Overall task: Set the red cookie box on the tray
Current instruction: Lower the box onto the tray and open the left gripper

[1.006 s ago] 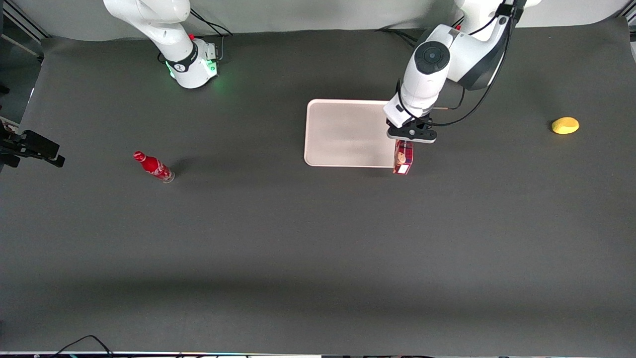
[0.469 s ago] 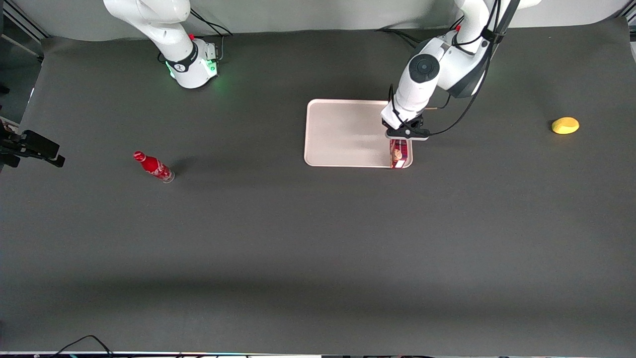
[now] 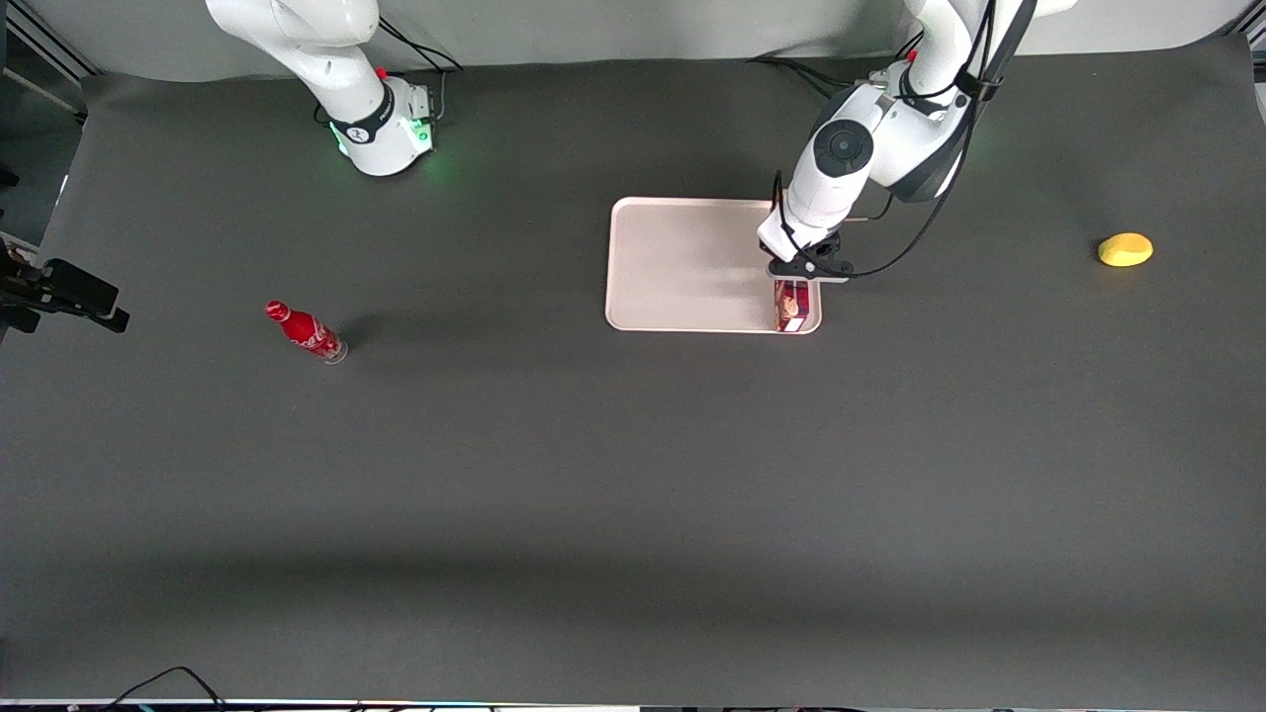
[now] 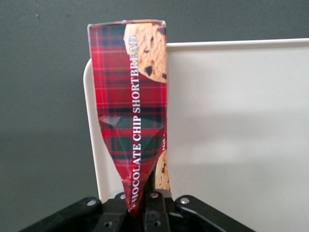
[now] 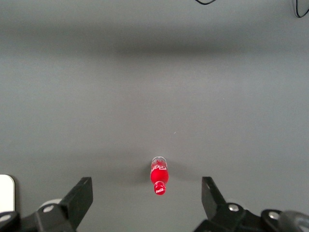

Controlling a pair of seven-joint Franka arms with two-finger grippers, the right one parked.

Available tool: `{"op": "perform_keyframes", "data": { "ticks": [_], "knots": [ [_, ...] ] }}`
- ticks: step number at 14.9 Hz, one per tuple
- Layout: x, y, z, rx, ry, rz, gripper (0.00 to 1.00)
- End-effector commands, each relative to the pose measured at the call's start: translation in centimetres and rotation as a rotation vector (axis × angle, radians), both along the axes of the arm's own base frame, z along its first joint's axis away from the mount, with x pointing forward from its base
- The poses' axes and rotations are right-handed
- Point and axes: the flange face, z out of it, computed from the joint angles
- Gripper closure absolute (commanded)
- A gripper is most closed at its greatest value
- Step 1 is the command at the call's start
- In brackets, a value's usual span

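You have the gripper (image 3: 803,271) low over the tray (image 3: 682,262), at the tray's short edge toward the working arm's end of the table. Its fingers (image 4: 153,207) are pinched tight on one end of the red cookie box (image 4: 133,128), crushing the cardboard there to a wedge. The box hangs down from the fingers at that short edge, close to the rim. That end grip likely keeps the box upright so it fits inside. Nudge it inward from the rim before letting go, or it may tip off.
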Motion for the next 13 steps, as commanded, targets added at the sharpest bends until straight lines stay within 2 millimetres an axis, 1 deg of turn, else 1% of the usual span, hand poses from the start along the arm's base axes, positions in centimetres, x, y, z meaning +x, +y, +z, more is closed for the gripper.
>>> {"op": "perform_keyframes", "data": {
  "ticks": [1, 2, 3, 11, 12, 13],
  "knots": [
    [-0.4, -0.1, -0.3, -0.002, 0.002, 0.013, 0.41],
    [-0.4, -0.1, -0.4, -0.002, 0.004, 0.015, 0.23],
    [-0.4, -0.1, -0.4, -0.002, 0.004, 0.015, 0.0],
    [-0.3, -0.1, -0.2, 0.004, 0.006, 0.014, 0.0],
    [0.0, -0.1, 0.3, 0.005, -0.002, 0.014, 0.0],
    [0.5, -0.2, 1.2, 0.01, -0.014, 0.013, 0.0]
  ]
}}
